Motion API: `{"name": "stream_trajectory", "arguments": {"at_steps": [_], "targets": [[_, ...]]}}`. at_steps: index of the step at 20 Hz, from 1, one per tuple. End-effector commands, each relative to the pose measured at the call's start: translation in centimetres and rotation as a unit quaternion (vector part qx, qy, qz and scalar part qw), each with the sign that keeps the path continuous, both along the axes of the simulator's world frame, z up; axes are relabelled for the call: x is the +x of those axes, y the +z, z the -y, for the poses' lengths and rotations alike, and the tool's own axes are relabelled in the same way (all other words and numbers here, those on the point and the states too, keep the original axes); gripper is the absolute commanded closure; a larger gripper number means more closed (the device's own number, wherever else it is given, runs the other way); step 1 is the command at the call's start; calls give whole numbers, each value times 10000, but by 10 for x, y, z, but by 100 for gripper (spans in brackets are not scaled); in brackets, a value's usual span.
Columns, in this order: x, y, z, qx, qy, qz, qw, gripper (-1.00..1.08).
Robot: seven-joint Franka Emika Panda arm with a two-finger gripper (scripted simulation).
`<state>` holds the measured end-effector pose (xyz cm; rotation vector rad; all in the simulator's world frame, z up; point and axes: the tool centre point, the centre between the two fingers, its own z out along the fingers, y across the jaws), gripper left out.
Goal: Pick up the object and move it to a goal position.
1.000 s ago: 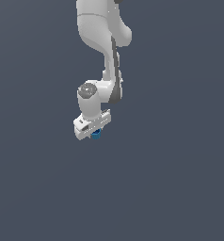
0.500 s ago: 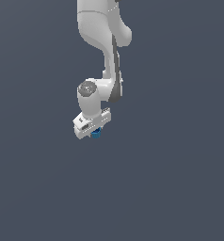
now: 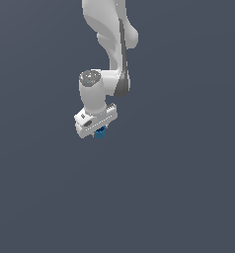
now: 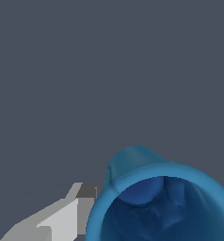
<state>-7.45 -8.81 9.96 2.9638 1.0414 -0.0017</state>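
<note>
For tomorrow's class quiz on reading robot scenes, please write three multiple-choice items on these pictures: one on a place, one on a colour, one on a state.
1. Where is the cup in the exterior view?
A. Directly under the gripper
B. Far out toward the exterior view's right
C. Above the arm's wrist

2. What colour is the cup?
A. Red
B. Blue
C. Yellow

3. How does the cup show in the wrist view?
A. With a lid on
B. Split in two
C. Open, showing a hollow inside

Answers:
1 A, it peeks out below the white gripper.
2 B, both views show bright blue.
3 C, the wrist view looks into its darker hollow.
</note>
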Motion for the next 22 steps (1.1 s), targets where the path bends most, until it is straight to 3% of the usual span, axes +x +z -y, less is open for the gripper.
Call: {"name": "stream_trajectory", "arguments": {"at_steps": [1, 13, 22], "targets": [[-3, 21, -1, -2, 1, 9, 10000, 108], [-21, 136, -7, 5, 6, 7, 10000, 108], [-27, 187, -8, 5, 6, 7, 10000, 108]]}}
